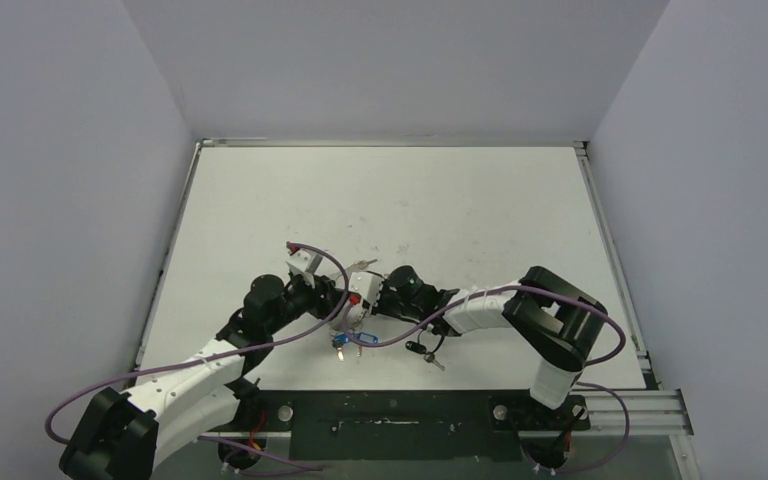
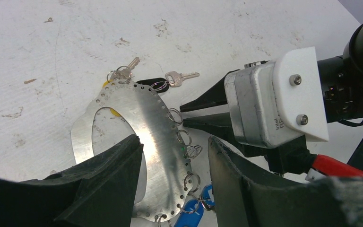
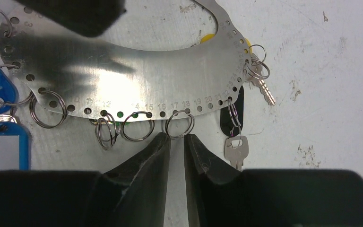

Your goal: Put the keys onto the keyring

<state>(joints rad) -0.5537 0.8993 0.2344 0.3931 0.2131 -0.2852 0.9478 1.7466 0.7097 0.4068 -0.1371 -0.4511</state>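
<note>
Silvery flat keyring [image 3: 137, 75], punched with numbered holes, lies just beyond the right gripper [image 3: 177, 139]. Its fingers are nearly together with a narrow gap, tips at the lower edge of a small ring [image 3: 167, 126] threaded through the keyring; whether they pinch it cannot be told. A key [image 3: 235, 150] lies just beside them. The left gripper [image 2: 173, 142] has its fingers apart, held well above the keyring.
</note>
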